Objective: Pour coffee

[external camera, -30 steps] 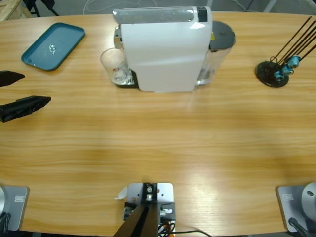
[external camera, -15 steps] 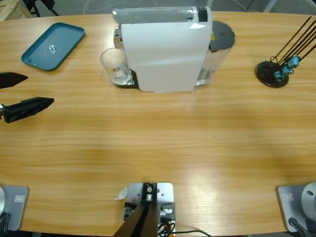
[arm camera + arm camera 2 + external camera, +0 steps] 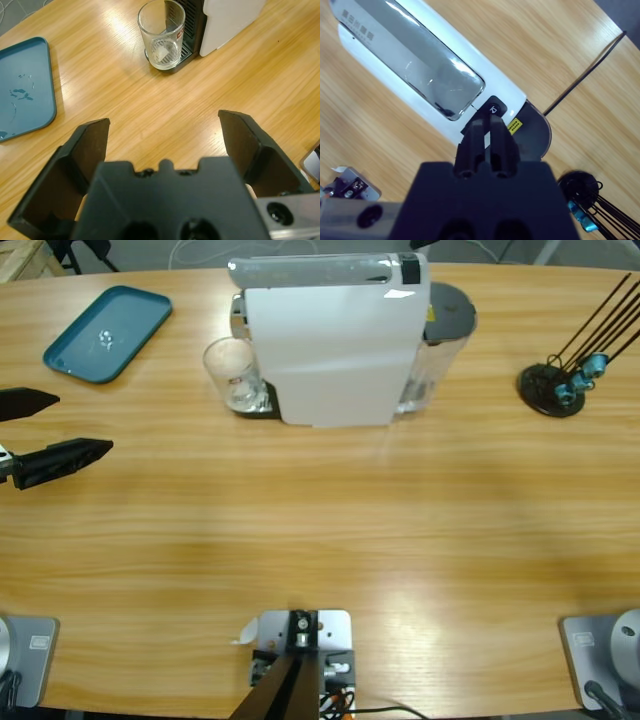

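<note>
Sitting on the drip tray of the white coffee machine [image 3: 335, 340], the clear glass tumbler [image 3: 161, 32] could be seen to be empty. Light, rigid, slick and breakable was how it was judged, so a level grip round the mid-wall was reckoned best. The left gripper [image 3: 165, 131] was spread wide and aimed at it across bare bench [image 3: 320, 530], nothing in between. The right gripper [image 3: 487, 134] was pinched closed over the machine's top button. A teal tray [image 3: 108, 332] and a black wire stand [image 3: 555, 385] were well apart.
</note>
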